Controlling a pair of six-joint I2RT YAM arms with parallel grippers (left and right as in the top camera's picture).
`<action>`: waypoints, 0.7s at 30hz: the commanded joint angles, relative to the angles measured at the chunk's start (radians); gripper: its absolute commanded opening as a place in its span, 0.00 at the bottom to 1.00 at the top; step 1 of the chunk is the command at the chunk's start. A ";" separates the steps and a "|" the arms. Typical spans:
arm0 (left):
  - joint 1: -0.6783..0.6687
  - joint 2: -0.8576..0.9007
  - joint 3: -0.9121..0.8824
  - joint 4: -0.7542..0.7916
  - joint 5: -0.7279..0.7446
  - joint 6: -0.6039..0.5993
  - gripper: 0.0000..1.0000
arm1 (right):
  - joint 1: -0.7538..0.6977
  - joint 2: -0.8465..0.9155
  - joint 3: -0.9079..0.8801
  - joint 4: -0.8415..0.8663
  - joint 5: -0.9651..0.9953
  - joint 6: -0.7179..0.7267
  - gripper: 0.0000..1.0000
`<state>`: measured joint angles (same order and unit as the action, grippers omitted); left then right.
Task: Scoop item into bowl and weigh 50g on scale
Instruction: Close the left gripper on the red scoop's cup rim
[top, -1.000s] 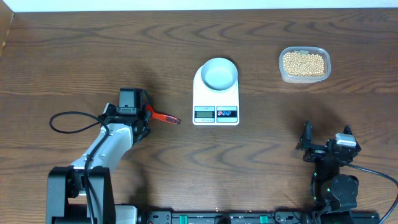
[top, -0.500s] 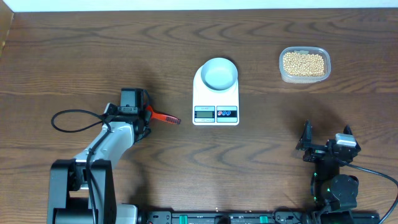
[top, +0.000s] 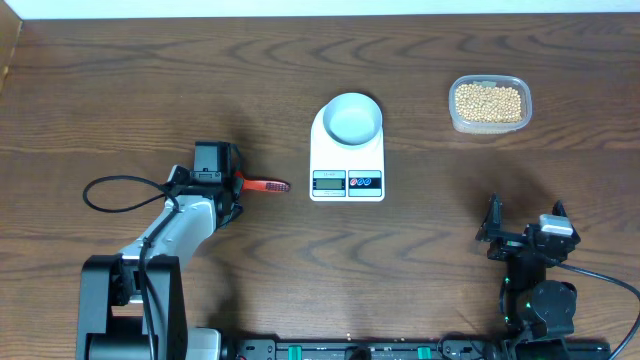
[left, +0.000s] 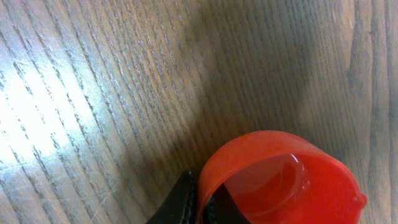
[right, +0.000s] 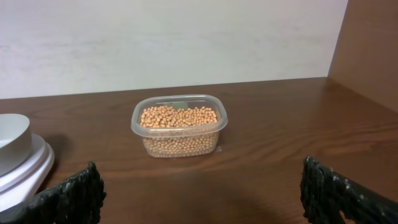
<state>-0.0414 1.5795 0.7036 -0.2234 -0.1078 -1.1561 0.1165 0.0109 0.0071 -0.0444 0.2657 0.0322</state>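
Left wrist shows red scoop (left: 280, 180) seemingly pinched in left jaws.

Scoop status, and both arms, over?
Left gripper shut on red scoop. Right gripper open, idle. Bowl empty on scale; beans in tub. Scale sits between scoop and tub.

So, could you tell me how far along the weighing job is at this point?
Done: the pale blue bowl sits on the white scale, empty. In hand: the left end effector is shut on the red scoop, left of the scale. Left: scooping the tan beans from the clear tub into the bowl and weighing them; the right end effector is open, holding nothing.
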 joint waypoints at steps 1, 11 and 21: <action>-0.001 0.007 0.016 -0.002 -0.017 -0.005 0.07 | 0.005 -0.006 -0.002 -0.004 0.013 -0.015 0.99; -0.001 -0.118 0.016 -0.002 -0.017 0.130 0.07 | 0.005 -0.006 -0.002 -0.004 0.013 -0.015 0.99; -0.001 -0.349 0.016 -0.002 -0.079 0.203 0.07 | 0.005 -0.006 -0.002 -0.004 0.013 -0.015 0.99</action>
<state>-0.0410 1.2823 0.7036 -0.2249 -0.1310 -0.9901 0.1165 0.0109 0.0071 -0.0444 0.2657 0.0322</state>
